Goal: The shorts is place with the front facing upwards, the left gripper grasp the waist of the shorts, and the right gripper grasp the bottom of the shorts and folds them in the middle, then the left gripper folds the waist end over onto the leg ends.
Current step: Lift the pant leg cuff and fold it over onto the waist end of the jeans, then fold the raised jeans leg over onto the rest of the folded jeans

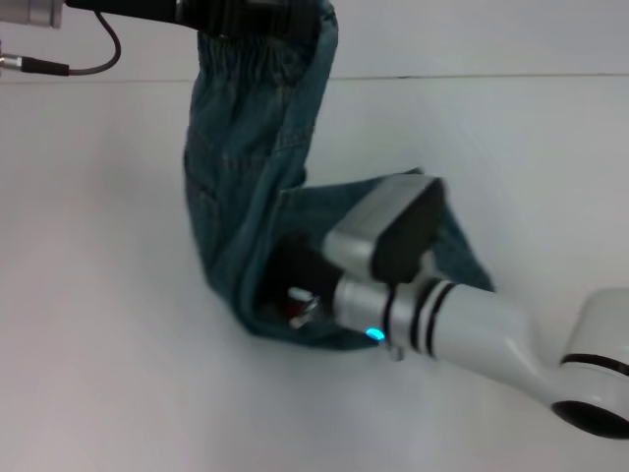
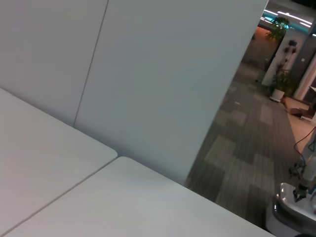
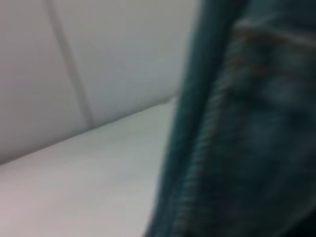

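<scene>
Left claw (image 1: 221, 20) grips the waist (image 1: 257, 61) aloft; right claw (image 1: 295, 295), grip hidden, sits low in the shorts (image 1: 241, 197), bare counter (image 1: 98, 344) beside.

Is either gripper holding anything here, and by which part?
The left gripper holds the shorts up by the waist. The right gripper is low at the leg ends; its grip is hidden.

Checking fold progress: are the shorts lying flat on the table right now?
No. The waist hangs raised under the left gripper; lower shorts rest bent on the table.
</scene>
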`<action>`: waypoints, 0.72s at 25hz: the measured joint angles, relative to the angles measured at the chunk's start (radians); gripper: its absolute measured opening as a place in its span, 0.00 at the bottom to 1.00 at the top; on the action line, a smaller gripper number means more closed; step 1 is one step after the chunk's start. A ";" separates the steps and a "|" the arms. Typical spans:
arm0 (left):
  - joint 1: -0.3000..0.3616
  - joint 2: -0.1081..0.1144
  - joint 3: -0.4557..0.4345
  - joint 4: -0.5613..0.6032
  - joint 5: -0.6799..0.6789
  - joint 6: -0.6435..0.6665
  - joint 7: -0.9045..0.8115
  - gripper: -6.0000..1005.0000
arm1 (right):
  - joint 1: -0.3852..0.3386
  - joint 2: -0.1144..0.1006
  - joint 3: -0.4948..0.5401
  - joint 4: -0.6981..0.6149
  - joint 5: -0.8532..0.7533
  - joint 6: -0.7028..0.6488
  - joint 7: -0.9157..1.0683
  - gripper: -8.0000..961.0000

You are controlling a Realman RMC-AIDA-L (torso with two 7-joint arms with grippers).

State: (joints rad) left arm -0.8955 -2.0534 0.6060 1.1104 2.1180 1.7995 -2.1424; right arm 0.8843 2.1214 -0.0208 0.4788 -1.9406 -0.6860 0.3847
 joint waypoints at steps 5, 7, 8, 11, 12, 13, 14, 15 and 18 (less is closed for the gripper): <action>0.010 -0.003 0.000 0.000 -0.001 0.002 0.000 0.06 | 0.021 0.000 0.094 0.032 -0.203 0.095 0.075 0.03; 0.018 -0.004 0.000 -0.004 -0.001 0.002 0.000 0.06 | 0.013 -0.001 0.105 0.029 -0.222 0.102 0.092 0.03; 0.022 -0.004 0.000 -0.009 -0.002 0.002 0.000 0.06 | 0.003 -0.004 0.108 0.023 -0.223 0.101 0.100 0.03; 0.033 -0.004 0.002 -0.026 -0.002 0.002 0.004 0.07 | -0.039 -0.011 0.107 -0.014 -0.224 0.086 0.136 0.03; 0.037 -0.003 0.006 -0.032 -0.002 0.002 0.006 0.07 | -0.064 -0.014 0.108 -0.035 -0.223 0.070 0.151 0.03; 0.040 -0.003 0.011 -0.039 -0.003 0.002 0.007 0.07 | -0.098 -0.016 0.113 -0.064 -0.221 0.030 0.166 0.03; 0.044 -0.003 0.016 -0.044 -0.003 0.002 0.008 0.07 | -0.128 -0.018 0.120 -0.091 -0.219 -0.006 0.175 0.04; 0.049 -0.003 0.025 -0.051 -0.003 0.002 0.012 0.07 | -0.163 -0.018 0.137 -0.122 -0.217 -0.057 0.182 0.04; 0.058 -0.009 0.045 -0.075 -0.004 -0.002 0.027 0.07 | -0.265 -0.020 0.233 -0.191 -0.216 -0.193 0.188 0.04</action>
State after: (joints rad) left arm -0.8376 -2.0623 0.6512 1.0350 2.1140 1.7972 -2.1156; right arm 0.6197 2.1014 0.2118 0.2876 -2.1568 -0.8791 0.5726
